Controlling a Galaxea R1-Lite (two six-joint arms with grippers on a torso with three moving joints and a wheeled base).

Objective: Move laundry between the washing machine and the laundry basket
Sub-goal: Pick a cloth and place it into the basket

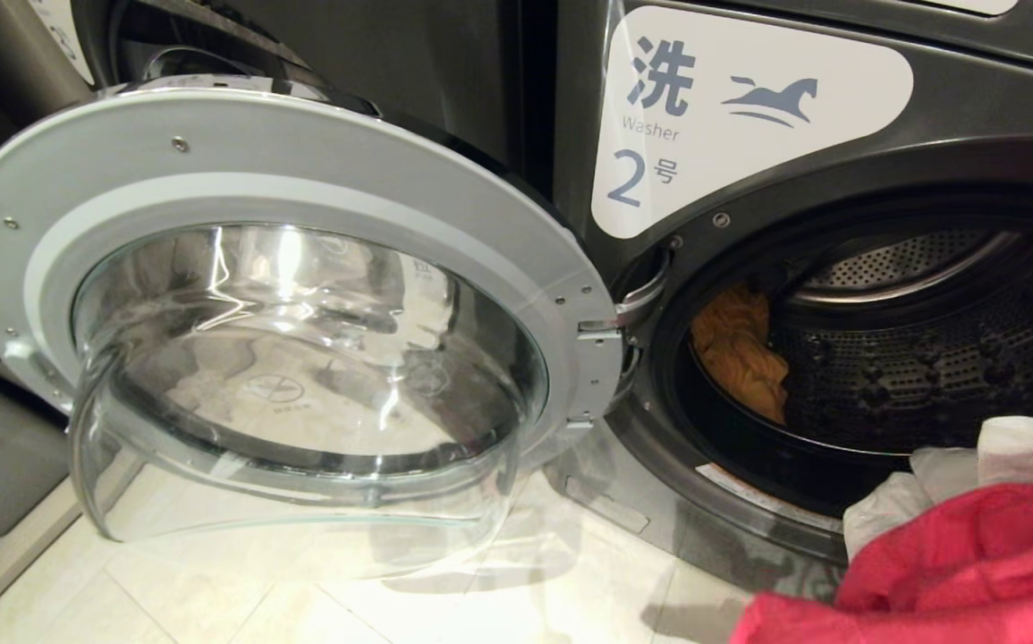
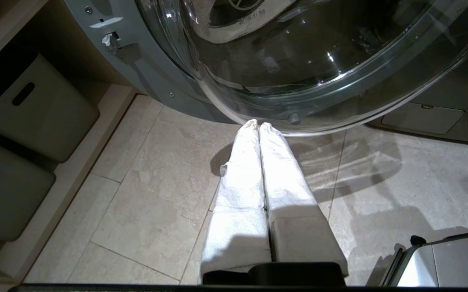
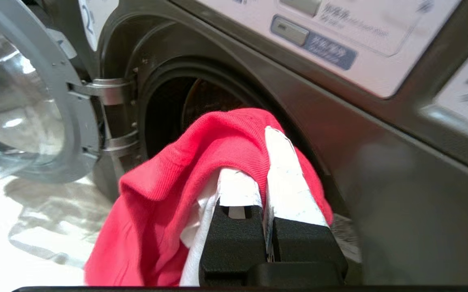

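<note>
One washing machine (image 1: 838, 179), numbered 2, stood with its door (image 1: 283, 295) swung left. Inside lay an orange garment (image 1: 740, 349). At the near right, the right gripper (image 3: 264, 162) clamped red and white laundry (image 3: 169, 190). Left gripper (image 2: 259, 126) fingers were together, empty.

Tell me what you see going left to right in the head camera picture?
Open glass door → white label with the 2 → orange cloth in the drum → red and white laundry at the lower right.
</note>
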